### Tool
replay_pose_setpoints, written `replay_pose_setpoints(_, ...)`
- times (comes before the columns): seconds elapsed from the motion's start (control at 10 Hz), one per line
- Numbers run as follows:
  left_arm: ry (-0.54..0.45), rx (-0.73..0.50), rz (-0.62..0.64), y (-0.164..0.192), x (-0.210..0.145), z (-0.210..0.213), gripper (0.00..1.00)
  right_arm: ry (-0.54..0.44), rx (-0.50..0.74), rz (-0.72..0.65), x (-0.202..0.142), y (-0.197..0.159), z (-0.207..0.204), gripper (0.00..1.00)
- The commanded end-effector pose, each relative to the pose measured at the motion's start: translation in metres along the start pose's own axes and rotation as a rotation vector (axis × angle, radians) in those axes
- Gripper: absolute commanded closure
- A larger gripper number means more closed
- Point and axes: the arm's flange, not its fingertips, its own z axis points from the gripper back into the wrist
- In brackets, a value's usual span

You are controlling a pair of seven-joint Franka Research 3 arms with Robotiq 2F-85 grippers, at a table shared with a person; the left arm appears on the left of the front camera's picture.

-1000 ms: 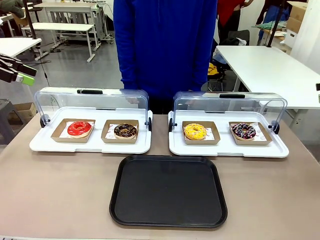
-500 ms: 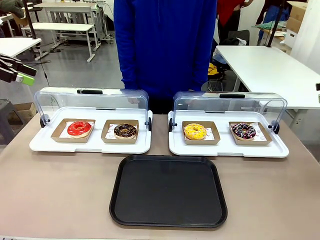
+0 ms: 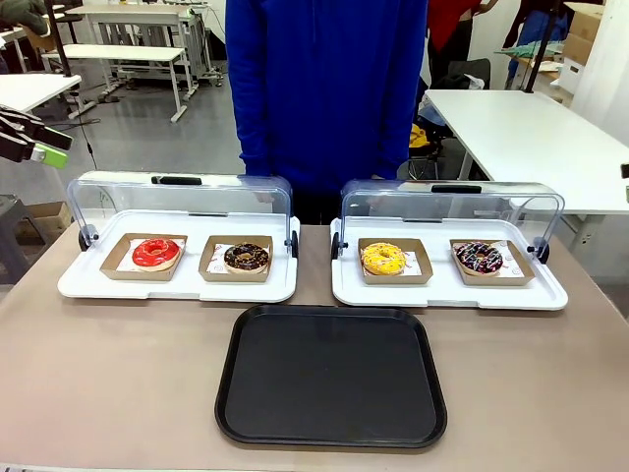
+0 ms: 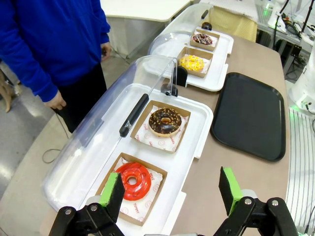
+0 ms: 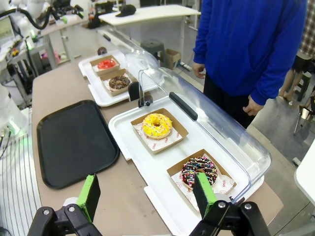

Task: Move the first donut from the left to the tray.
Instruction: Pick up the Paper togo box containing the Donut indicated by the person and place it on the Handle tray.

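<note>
The left gripper (image 4: 172, 191) hovers well above the tabletop (image 4: 203, 183) with its jaws spread wide and nothing between them. Ahead and below, nearer one finger than the other in the left wrist view, is the red donut (image 4: 134, 180). It lies in its cardboard holder (image 4: 143, 163) at the end of a white tray (image 4: 195, 116).

That tray's clear lid (image 4: 98, 132) is swung back toward the person (image 4: 49, 39), so the way down from above looks free. The step in hand is probably the descent and first grasp.

To do it well, I would first centre the gripper over the holder, since the donut now sits off to one side of the gap. Then I would come down straight on the side away from the lid and its black handle (image 4: 134, 115).

Taking the holder by its walls rather than pinching the glaze should spare the donut, but the cardboard is shallow and may buckle under a hard squeeze. The chocolate donut (image 4: 165, 122) sits just beside it in the same white tray, so the fingers should close across the free sides.

The black tray (image 4: 248, 115) lies bare on the tabletop beside the white tray, a short carry away. Lift clear of the white rim before moving across.

The right gripper (image 5: 147, 195) hangs wide and empty off to the side of the other white tray (image 5: 129, 142).
</note>
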Motion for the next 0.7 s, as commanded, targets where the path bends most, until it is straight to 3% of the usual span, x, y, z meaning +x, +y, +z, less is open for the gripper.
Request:
replay_pose_setpoints(0.0,-0.015,-0.006,-0.005,-0.0001,0.0013,-0.0009,0.0,-0.027,-0.002,0.027,0.0017,-0.0031,-0.0007,0.0)
replay_pose_setpoints(0.6,-0.015,-0.006,-0.005,-0.0001,0.0013,-0.0009,0.0,-0.027,-0.002,0.027,0.0017,-0.0031,-0.0007,0.0)
